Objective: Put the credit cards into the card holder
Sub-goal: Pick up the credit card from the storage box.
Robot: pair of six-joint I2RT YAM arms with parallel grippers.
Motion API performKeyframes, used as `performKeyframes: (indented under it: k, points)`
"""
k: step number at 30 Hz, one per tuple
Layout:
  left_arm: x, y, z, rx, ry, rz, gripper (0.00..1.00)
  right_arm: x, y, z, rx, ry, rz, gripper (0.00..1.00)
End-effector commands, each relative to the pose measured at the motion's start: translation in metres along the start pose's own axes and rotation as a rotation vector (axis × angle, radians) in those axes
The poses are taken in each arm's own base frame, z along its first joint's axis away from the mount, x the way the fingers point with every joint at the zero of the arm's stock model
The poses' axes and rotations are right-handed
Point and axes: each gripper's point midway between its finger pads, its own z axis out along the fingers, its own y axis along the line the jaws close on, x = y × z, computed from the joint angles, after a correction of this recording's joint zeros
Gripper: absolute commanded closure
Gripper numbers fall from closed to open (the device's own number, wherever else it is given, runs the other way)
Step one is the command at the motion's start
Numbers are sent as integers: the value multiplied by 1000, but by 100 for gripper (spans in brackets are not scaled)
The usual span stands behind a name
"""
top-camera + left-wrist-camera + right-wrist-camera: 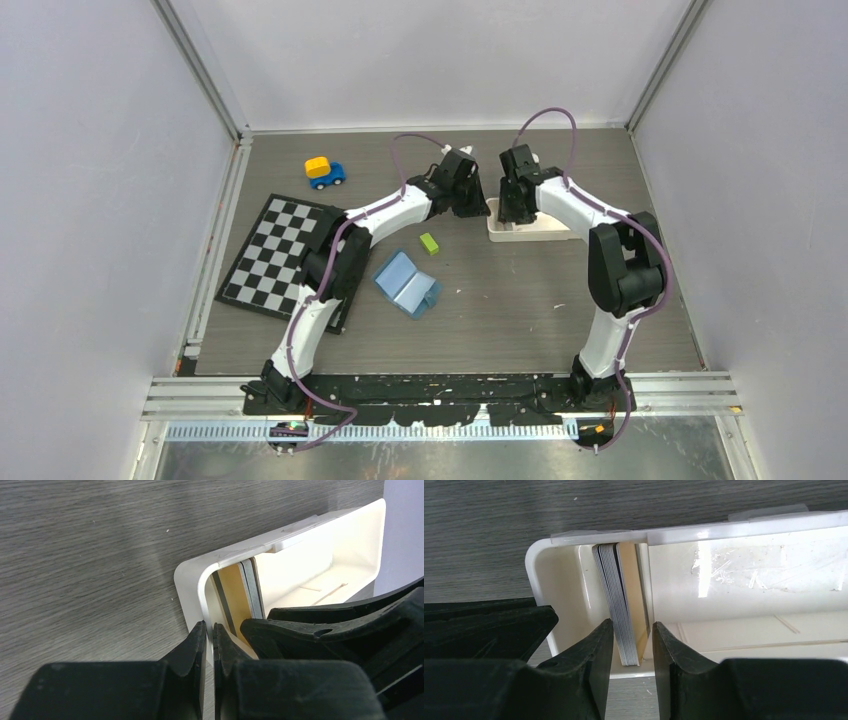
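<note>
Right now my left gripper (210, 628) is pinched almost fully shut on the rounded end wall of the white tray (749, 529), one finger outside the wall and one inside. My right gripper (633, 628) is about half open and reaches down into that same end. Its two fingers stand either side of the cards (616, 595). The left finger (596, 650) is right against the grey ones, and a thin strip of white tray shows between the right finger and the tan face, so nothing is clamped.

The cards stand on edge as one tight stack in the tray's left end, in the upper middle of the overhead view. Their top edges run across the tray's narrow width, from the far wall at the top of the right wrist frame toward my fingertips at the bottom. The flat faces look along the tray's length, and the stack leans a little to the right.

The wallet (408, 283) lies open on the grey table (520, 310), well apart from the tray, near the centre of the overhead view. Its pale blue inside faces up and its long axis runs from upper left to lower right. A small green block (429, 243) sits between wallet and tray.
</note>
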Motion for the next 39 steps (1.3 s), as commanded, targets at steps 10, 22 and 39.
performKeyframes:
  k: [10,22,39]
  points:
    - [-9,-8,-19,12,-15,29,97,-8,-5,13,-193,44,186,87]
    - [-8,-7,-18,9,-12,30,97,-7,-7,18,-246,55,257,100]
    - [-7,-6,-19,8,-9,28,97,-7,-25,23,-195,27,283,99]
